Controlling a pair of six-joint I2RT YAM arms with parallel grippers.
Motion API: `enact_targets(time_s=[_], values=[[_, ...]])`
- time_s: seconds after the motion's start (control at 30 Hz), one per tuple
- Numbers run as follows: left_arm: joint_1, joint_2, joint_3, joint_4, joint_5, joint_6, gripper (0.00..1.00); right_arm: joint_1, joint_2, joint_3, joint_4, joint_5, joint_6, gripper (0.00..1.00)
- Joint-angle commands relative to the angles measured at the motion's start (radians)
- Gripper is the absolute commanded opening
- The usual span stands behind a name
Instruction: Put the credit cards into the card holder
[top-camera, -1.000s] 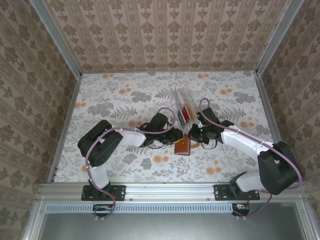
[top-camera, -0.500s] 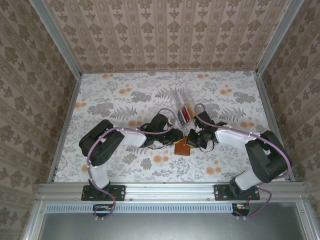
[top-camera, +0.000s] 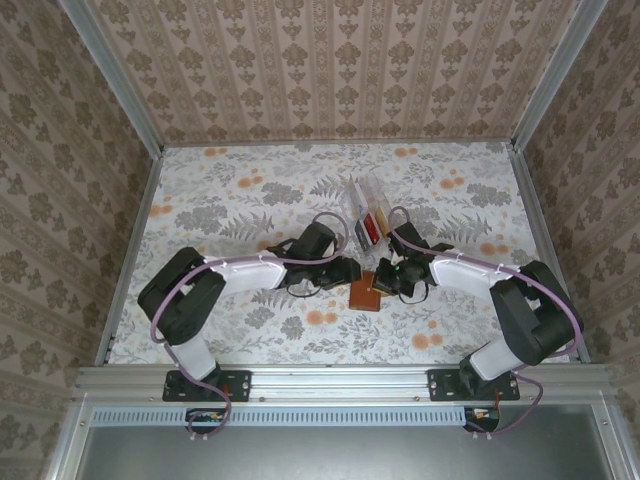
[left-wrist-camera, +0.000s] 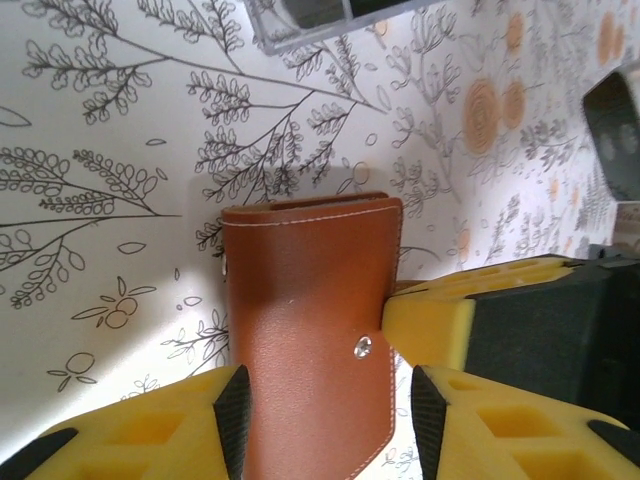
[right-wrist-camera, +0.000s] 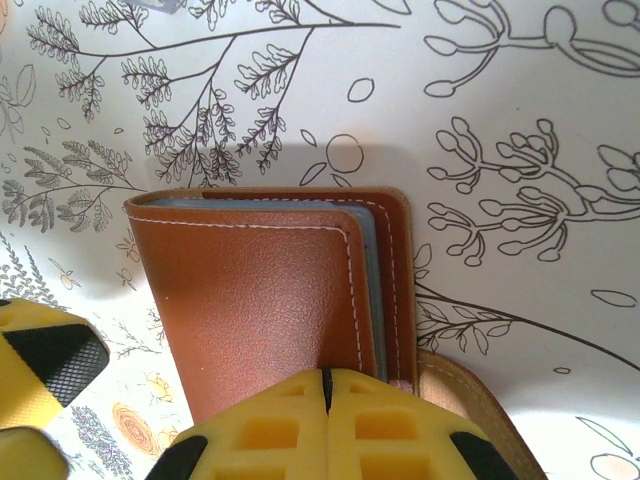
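Card holder (top-camera: 365, 293) lies folded shut on the floral table (top-camera: 230, 200), brown leather face up, snap stud (left-wrist-camera: 362, 346) showing, midway between the two arms; left gripper (left-wrist-camera: 330, 392) stands over one end of it with jaws parted, the leather lying between its yellow pads (left-wrist-camera: 140, 435); one pad looks to touch the leather edge, the other stands just clear; nothing clamped; right gripper (right-wrist-camera: 325, 385) comes at it from another side, its two pads pressed together with no gap, tips resting on the near edge beside the tan tab (right-wrist-camera: 455, 395); whether a sliver of leather is nipped between them cannot be told from this angle; in the left wrist view one yellow pad of the right gripper touches the long edge near the stud; clear plastic tray (top-camera: 366, 205) sits just beyond, toward the back wall; credit cards (top-camera: 372, 230) stand in it, red-orange and dark, apart from both grippers.
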Motion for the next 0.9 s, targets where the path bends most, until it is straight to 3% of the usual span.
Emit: enact_targets(time_s=[0.0,0.33,0.53,0.7,0.87], values=[[-0.016,0.039,0.038,-0.088,-0.009,0.066,0.46,0.005,0.04,-0.013,-0.088,0.075,-0.016,0.06],[-0.036,0.106,0.059,-0.087,0.002,0.077,0.34,0.005,0.039,0.0,-0.087,0.063,-0.017,0.08],[-0.045,0.127,0.067,-0.1,-0.011,0.082,0.32,0.005,-0.041,0.058,-0.148,0.052,-0.031,0.12],[-0.045,0.122,0.068,-0.112,-0.024,0.087,0.32,-0.011,-0.213,0.11,-0.363,0.199,-0.063,0.26],[-0.044,0.117,0.067,-0.114,-0.029,0.088,0.31,-0.055,-0.266,0.108,-0.463,0.201,-0.114,0.34]])
